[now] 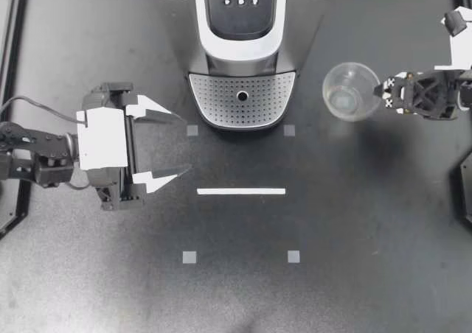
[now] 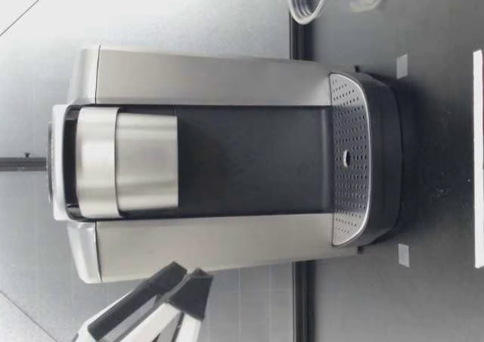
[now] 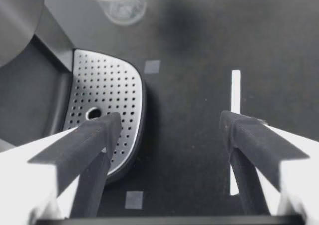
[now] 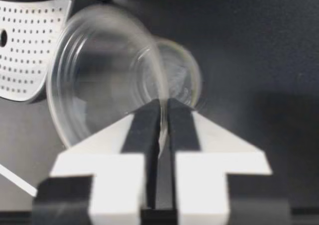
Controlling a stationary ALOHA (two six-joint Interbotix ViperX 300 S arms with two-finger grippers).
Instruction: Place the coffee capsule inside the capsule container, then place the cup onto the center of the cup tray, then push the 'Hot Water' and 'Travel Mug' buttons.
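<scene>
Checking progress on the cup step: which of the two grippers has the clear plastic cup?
My right gripper: it is shut on the rim of the clear plastic cup, beside the perforated silver cup tray. My left gripper is open, holding nothing.

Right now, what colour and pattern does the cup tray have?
The cup tray is silver, perforated with rows of small dark holes, one larger hole at its centre; clearest in the top view.

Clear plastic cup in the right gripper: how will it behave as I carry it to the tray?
The clear plastic cup looks thin-walled and empty, so probably light and easily crushed. My right gripper pinches only one side of its rim, so it may swing or slip.
</scene>
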